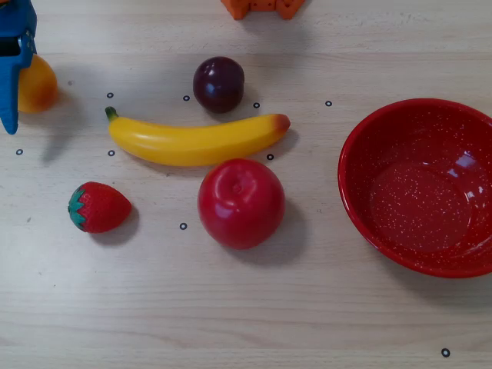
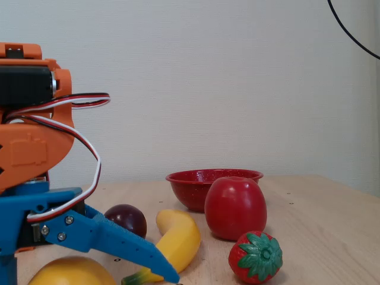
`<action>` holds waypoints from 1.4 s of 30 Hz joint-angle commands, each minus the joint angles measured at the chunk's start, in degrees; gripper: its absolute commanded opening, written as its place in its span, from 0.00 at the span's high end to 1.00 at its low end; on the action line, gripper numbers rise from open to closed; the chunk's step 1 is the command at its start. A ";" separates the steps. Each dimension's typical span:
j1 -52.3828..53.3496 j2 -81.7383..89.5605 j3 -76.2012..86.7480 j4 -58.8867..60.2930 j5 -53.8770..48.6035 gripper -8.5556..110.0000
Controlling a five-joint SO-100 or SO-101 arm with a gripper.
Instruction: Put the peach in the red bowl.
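Note:
The peach [image 1: 37, 84] is a smooth yellow-orange fruit at the far left of the overhead view, lying on the table. My blue gripper [image 1: 11, 100] stands right beside it on its left. In the fixed view one long blue finger [image 2: 130, 249] slants over the peach [image 2: 71, 272], and a second blue part drops at the left edge, so the jaws look spread wide. I cannot tell if they touch the fruit. The red bowl [image 1: 419, 184] with white speckles stands empty at the right; in the fixed view it [image 2: 196, 181] is at the back.
Between peach and bowl lie a dark plum [image 1: 218, 83], a yellow banana [image 1: 196, 140], a large red apple [image 1: 241, 203] and a strawberry [image 1: 98, 207]. An orange arm part [image 1: 261, 6] shows at the top edge.

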 commanded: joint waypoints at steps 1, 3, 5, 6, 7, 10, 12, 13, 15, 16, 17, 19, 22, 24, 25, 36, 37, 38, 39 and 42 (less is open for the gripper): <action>-0.79 2.72 -0.44 -1.85 1.58 0.45; -0.97 2.72 -0.35 -2.02 1.85 0.46; -1.14 2.81 -0.18 -2.11 2.11 0.47; -1.14 2.90 -0.09 -2.20 2.29 0.48; -1.23 2.99 0.00 -2.20 2.46 0.49; -1.41 3.08 0.09 -2.20 2.72 0.49; -1.58 3.08 0.18 -2.20 2.99 0.51; -1.58 3.08 0.26 -2.20 3.25 0.51; -1.67 3.08 0.26 -2.11 3.60 0.53; -1.76 3.08 0.35 -2.11 3.69 0.54; -1.76 3.08 0.44 -2.20 3.87 0.54; -1.85 3.08 0.44 -2.20 4.13 0.56; -1.85 3.08 0.44 -2.11 4.39 0.57; -1.85 3.08 0.44 -2.11 4.57 0.58; -1.85 3.08 0.44 -2.11 4.66 0.59; -1.76 3.08 0.53 -2.46 5.89 0.70; -1.76 3.16 0.53 -2.46 5.89 0.71; -1.67 3.16 0.62 -2.46 5.89 0.72; -1.67 3.16 0.62 -2.37 5.98 0.72; -1.67 3.16 0.62 -2.29 5.98 0.75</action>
